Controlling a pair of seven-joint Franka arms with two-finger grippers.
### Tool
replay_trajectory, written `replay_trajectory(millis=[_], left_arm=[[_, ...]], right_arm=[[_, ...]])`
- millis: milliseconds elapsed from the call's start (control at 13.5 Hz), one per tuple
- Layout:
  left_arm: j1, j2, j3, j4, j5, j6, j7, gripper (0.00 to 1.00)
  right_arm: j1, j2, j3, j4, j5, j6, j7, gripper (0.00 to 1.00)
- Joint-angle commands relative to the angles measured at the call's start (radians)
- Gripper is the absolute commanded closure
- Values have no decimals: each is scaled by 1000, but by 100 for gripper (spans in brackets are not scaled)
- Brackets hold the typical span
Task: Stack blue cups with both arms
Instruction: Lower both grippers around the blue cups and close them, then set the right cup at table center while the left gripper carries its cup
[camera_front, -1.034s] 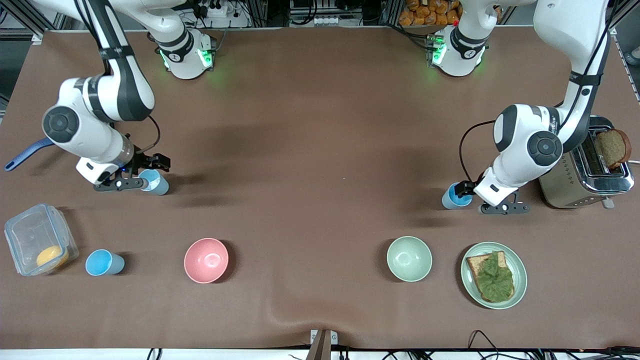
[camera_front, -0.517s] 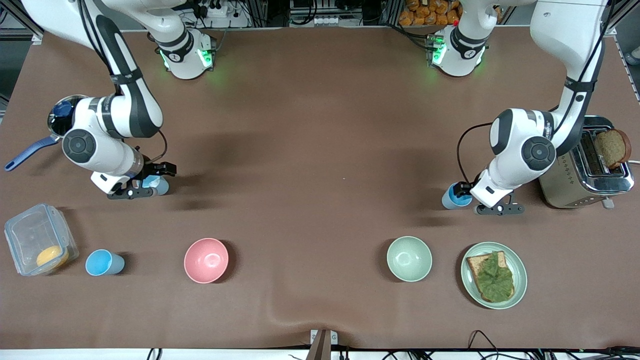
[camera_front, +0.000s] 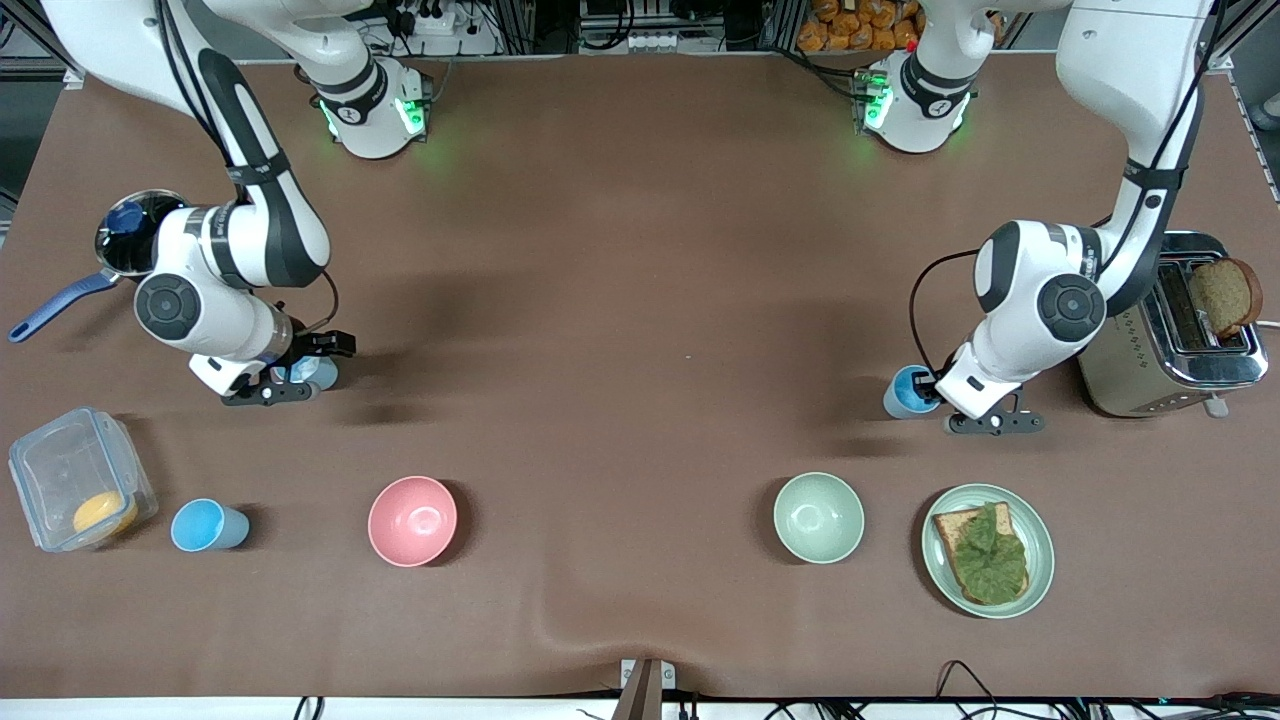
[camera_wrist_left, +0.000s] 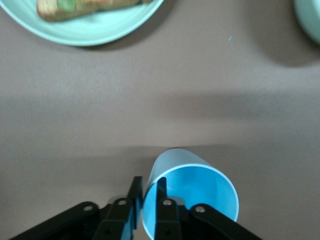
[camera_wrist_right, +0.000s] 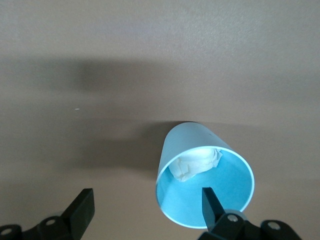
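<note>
Three blue cups show in the front view. One blue cup (camera_front: 905, 393) stands near the toaster. My left gripper (camera_front: 935, 388) is closing on its rim, one finger inside and one outside, as the left wrist view shows for the cup (camera_wrist_left: 195, 190) and gripper (camera_wrist_left: 148, 192). A second blue cup (camera_front: 318, 372) stands at the right arm's end. My right gripper (camera_front: 298, 368) is low over it and open. In the right wrist view one finger (camera_wrist_right: 211, 202) is inside that cup (camera_wrist_right: 200, 155), which holds something white and crumpled. A third blue cup (camera_front: 205, 525) stands beside the container.
A pink bowl (camera_front: 412, 520) and a pale green bowl (camera_front: 818, 517) stand nearer the front camera. A plate (camera_front: 1040, 560) with toast and lettuce, a toaster (camera_front: 1150, 370) with bread, a clear container (camera_front: 60, 460) and a blue-handled pan (camera_front: 60, 300) are also on the table.
The right arm has come down over its cup, with one finger now in the cup's mouth. The left arm has shifted slightly at its cup.
</note>
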Motion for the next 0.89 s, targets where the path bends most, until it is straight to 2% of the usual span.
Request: replay_trajectory(millis=[0, 148, 222, 295, 591, 812], left_arm=[[7, -66, -30, -4, -14, -10, -13, 100], [15, -80, -31, -1, -14, -18, -7, 100], [9, -80, -33, 9, -14, -18, -13, 100], [7, -76, -33, 28, -14, -18, -11, 100], [1, -66, -33, 47, -14, -18, -13, 100], [7, -82, -56, 50, -14, -18, -14, 100]], right_arm=[[-10, 21, 8, 23, -12, -16, 10, 50], [-5, 22, 8, 23, -10, -19, 19, 81], [-5, 28, 8, 24, -10, -19, 19, 93], [-5, 35, 8, 32, -10, -20, 19, 99], [-4, 35, 8, 52, -10, -37, 19, 100], [2, 35, 8, 154, -10, -196, 19, 100]])
